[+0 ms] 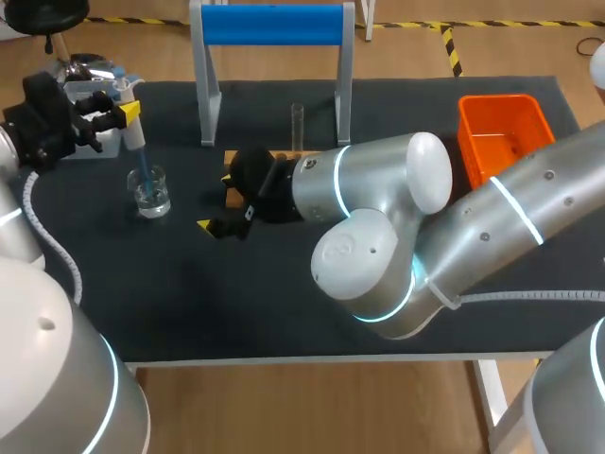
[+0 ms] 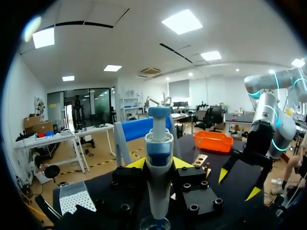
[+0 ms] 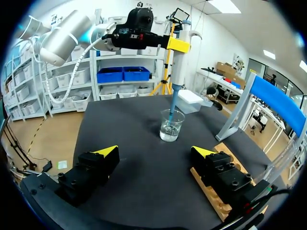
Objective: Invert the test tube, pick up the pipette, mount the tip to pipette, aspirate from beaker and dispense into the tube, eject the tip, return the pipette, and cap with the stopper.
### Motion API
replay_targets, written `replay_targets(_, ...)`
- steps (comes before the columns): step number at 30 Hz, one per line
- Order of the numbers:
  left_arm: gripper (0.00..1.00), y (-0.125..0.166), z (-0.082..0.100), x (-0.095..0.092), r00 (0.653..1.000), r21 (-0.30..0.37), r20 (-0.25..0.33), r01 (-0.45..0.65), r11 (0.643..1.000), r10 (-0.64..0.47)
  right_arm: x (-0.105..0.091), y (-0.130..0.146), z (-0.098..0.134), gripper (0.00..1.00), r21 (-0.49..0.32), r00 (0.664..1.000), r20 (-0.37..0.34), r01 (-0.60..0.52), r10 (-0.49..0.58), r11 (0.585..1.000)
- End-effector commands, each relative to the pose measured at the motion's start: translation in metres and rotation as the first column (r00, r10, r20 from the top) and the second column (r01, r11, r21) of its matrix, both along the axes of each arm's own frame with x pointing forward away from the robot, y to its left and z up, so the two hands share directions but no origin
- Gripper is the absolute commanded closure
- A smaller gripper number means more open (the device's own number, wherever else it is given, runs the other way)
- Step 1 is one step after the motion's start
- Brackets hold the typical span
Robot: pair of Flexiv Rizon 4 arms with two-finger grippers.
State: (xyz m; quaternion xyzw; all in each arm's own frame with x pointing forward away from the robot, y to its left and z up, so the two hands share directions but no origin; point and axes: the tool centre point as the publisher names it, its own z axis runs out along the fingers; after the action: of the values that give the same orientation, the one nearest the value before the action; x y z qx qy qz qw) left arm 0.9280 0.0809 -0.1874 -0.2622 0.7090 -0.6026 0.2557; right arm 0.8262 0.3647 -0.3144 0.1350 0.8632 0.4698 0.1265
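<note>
Judging the hazard first, in the head view: the pipette is clamped in the left gripper and stands nearly upright with its tip down inside the beaker. A withdrawal at any slant could catch the tip on the glass wall and drag or topple the beaker, and a tip set too shallow in the liquid would draw air. The left arm comes in from its own side, its wrist held well above the table and off to the left of the beaker. The right gripper lies low over the table, beside the beaker on the test-tube side, fingers spread wide and empty. It sits on the likely path from the beaker to the test tube, which stands upright well apart from the beaker, so a collision in transit is a fair risk. In the left wrist view, both fingers press the pipette's barrel from two sides, with the beaker's rim directly beneath. In the right wrist view, the right gripper points at the beaker, which stands ahead of its parted fingers and touches neither; the pipette drops into the beaker from above.
</note>
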Motion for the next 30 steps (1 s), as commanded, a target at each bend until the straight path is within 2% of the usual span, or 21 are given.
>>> replay_targets(1, 1.00, 0.0014, 0.0014, -0.0005, 1.000, -0.013, 0.006, 0.001, 1.000, -0.001, 0.0002, -0.0002, -0.0008, 0.00, 0.002, 1.000, 0.000, -0.001, 0.001, 1.000)
replay_targets(30, 1.00, 0.0020, 0.0021, 0.0008, 1.000, -0.023, 0.002, -0.003, 1.000, 0.003, 0.0002, -0.0002, -0.0008, 0.00, 0.002, 1.000, 0.000, -0.001, 0.001, 1.000)
